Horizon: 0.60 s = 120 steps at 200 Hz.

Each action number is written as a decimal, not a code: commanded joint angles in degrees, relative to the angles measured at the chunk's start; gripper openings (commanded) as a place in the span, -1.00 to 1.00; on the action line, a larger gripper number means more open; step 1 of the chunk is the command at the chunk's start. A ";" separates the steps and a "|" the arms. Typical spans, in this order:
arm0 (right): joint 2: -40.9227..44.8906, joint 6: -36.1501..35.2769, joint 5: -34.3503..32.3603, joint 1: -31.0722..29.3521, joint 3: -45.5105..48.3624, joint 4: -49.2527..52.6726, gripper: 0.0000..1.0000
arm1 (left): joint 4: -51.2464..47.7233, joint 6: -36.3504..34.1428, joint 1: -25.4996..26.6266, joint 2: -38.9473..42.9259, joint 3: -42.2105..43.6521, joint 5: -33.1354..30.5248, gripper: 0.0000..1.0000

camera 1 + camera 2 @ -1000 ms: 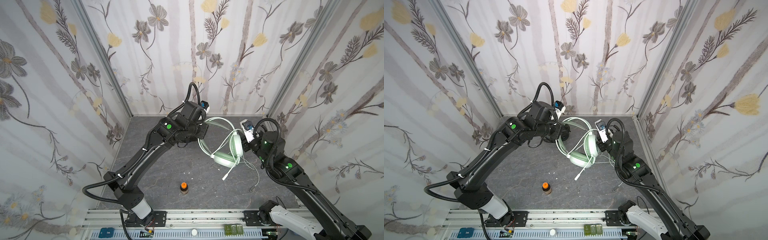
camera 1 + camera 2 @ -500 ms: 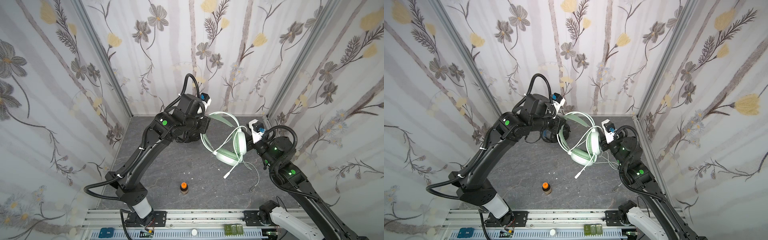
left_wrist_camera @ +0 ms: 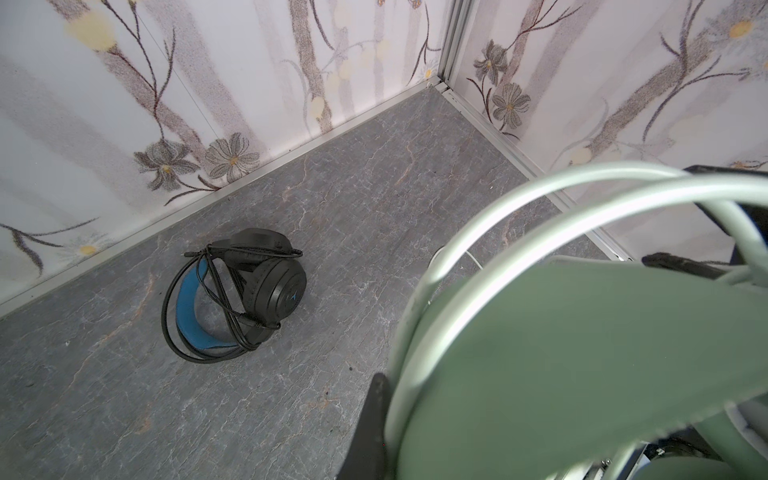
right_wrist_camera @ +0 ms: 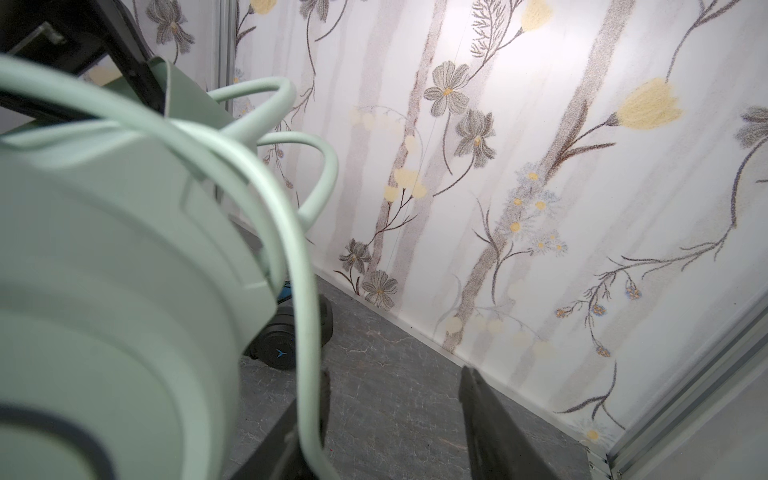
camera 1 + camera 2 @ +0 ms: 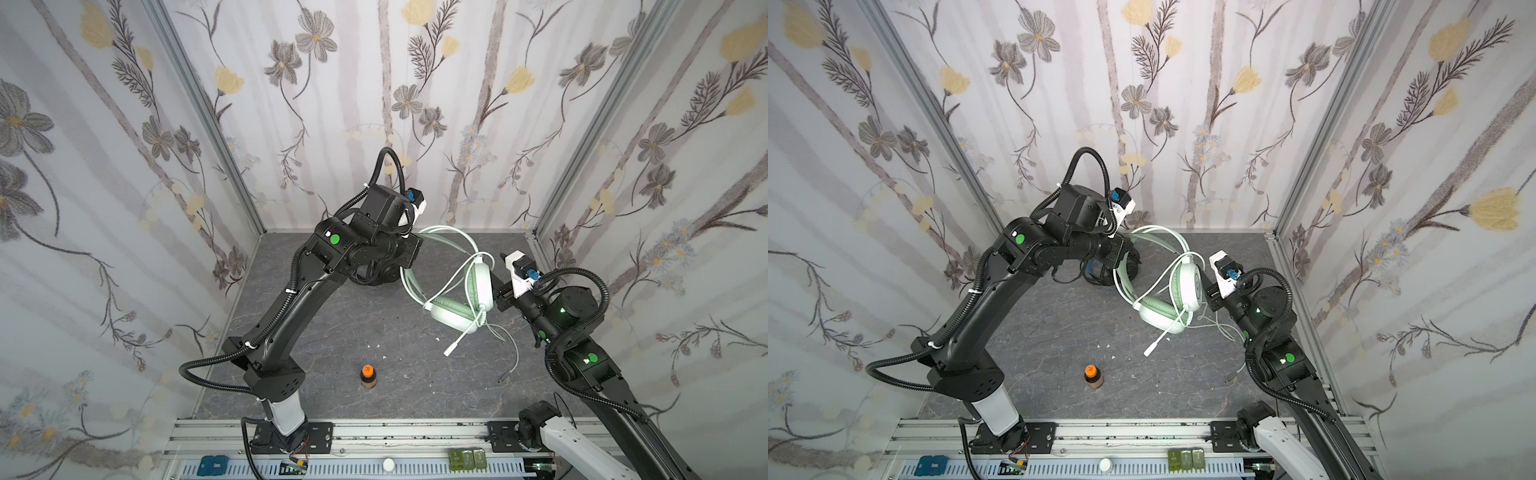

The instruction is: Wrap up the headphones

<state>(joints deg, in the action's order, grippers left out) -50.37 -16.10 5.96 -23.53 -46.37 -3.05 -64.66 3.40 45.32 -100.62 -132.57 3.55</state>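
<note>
Mint-green headset (image 5: pixel 453 318) is being clamped by left hand (image 5: pixel 409 259) while right hand (image 4: pixel 395 395) is gaping empty; loose cable (image 4: pixel 305 324) risks unwinding.

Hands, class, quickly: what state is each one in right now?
Left hand: closed on the headband of the mint green headphones.
Right hand: open, gripping nothing; the cable runs past it.

You had a mint headset (image 5: pixel 453 318), a black-and-blue headset (image 3: pixel 272 289), an orange-capped bottle (image 5: pixel 368 377), grey marbled floor (image 5: pixel 332 340), floral walls (image 5: pixel 332 124).
</note>
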 commanded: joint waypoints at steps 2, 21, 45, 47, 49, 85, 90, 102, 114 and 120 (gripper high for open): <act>0.42 1.52 4.76 0.24 1.70 -3.28 0.11 | 4.59 3.27 -0.35 -0.41 -1.16 4.80 -1.00; 0.91 2.03 4.60 0.65 2.68 -3.97 0.14 | 6.49 5.22 -1.14 -0.33 -1.20 6.62 -1.00; 3.11 2.12 4.29 1.24 3.03 -3.59 0.20 | 6.84 5.62 -2.36 -0.19 -1.24 7.41 -1.00; 3.29 2.10 4.32 1.32 3.04 -3.51 0.20 | 6.77 5.58 -2.46 -0.19 -1.27 7.43 -1.00; 3.41 2.05 4.37 1.46 3.04 -3.43 0.21 | 6.75 5.55 -2.55 -0.17 -1.28 7.43 -1.00; 4.16 -0.23 5.11 2.53 3.04 -1.52 0.25 | 4.11 4.39 -3.13 -1.33 -3.72 8.11 -1.00; 3.99 -0.24 5.29 2.57 3.04 -1.73 0.26 | 3.71 4.28 -3.13 -1.60 -4.41 8.29 -1.00; 3.39 0.37 6.28 2.78 3.92 -2.66 0.27 | 2.82 4.25 -3.12 -2.29 -6.10 8.78 -1.00; 2.37 2.08 7.50 3.14 5.21 -4.39 0.28 | 2.74 4.41 -3.15 -2.63 -7.03 9.71 -1.00; 1.69 3.40 8.29 3.27 5.48 -5.47 0.28 | 2.78 4.64 -3.22 -2.70 -7.25 10.60 -1.00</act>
<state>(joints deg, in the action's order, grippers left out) -46.85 -15.27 10.87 -20.71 -42.06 -5.48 -63.59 6.28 42.28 -102.94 -138.04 10.09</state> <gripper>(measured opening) 0.640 0.061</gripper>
